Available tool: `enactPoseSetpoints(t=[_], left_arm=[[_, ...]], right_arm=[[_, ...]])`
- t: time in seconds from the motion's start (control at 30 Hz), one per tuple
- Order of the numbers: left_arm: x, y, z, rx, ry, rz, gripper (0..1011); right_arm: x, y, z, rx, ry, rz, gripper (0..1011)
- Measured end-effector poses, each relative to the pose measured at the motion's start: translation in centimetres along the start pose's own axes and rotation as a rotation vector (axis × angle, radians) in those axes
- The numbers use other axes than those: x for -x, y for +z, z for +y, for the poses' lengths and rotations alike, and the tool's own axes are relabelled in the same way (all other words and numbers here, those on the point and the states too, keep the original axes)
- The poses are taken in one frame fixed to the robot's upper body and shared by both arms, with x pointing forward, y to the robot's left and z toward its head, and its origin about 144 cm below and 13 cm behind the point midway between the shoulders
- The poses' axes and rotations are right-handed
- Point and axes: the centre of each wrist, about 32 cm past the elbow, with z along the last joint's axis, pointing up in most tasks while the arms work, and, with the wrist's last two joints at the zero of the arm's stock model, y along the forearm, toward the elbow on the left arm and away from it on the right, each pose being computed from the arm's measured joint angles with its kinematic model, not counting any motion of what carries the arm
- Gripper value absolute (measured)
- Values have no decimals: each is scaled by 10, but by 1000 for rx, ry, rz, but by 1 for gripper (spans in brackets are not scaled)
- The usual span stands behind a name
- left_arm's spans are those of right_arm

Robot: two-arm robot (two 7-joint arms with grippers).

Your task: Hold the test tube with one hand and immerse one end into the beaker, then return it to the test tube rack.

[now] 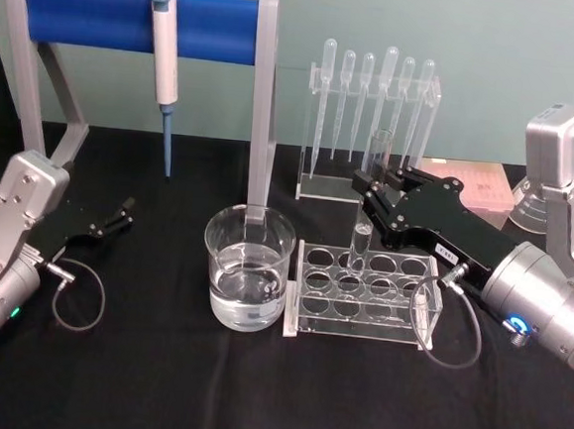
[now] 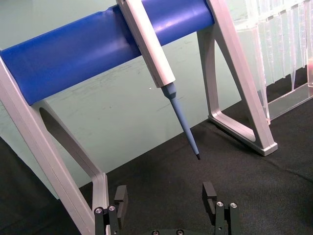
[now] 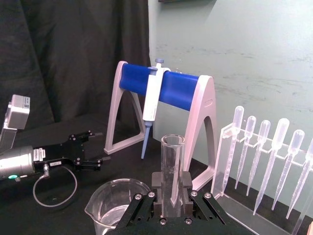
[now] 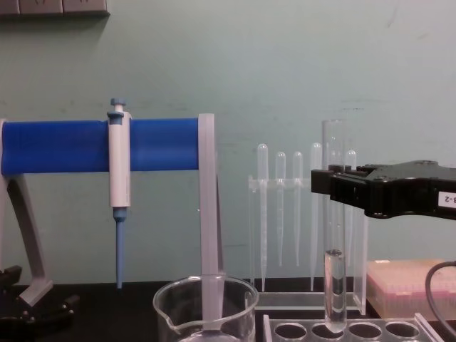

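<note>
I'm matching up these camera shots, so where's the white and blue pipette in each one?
Head view: pipette upper left, hanging from the blue bar.
Left wrist view: pipette slanting off the bar, beyond the left claw.
Right wrist view: pipette on the bar, beyond the test tube in the right claw.
Chest view: pipette left, hanging upright.
Shared landmark: the blue bar.

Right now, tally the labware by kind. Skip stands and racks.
test tube: 1
beaker: 1
pipettes: 6
pipettor: 1
flask: 1
tip box: 1
Total: 11
The right gripper holds the test tube, its bottom at the rack. The left gripper sits idle and open on the left.
</note>
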Motion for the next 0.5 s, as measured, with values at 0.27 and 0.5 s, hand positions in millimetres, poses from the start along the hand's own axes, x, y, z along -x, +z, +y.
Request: enactPoseSetpoints(t=[0.27,0.5], left_arm=[[0,0,0,0,0,0,1000],[0,0,0,0,0,0,1000]], right_arm=[[0,0,0,0,0,0,224],[0,0,0,0,0,0,224]])
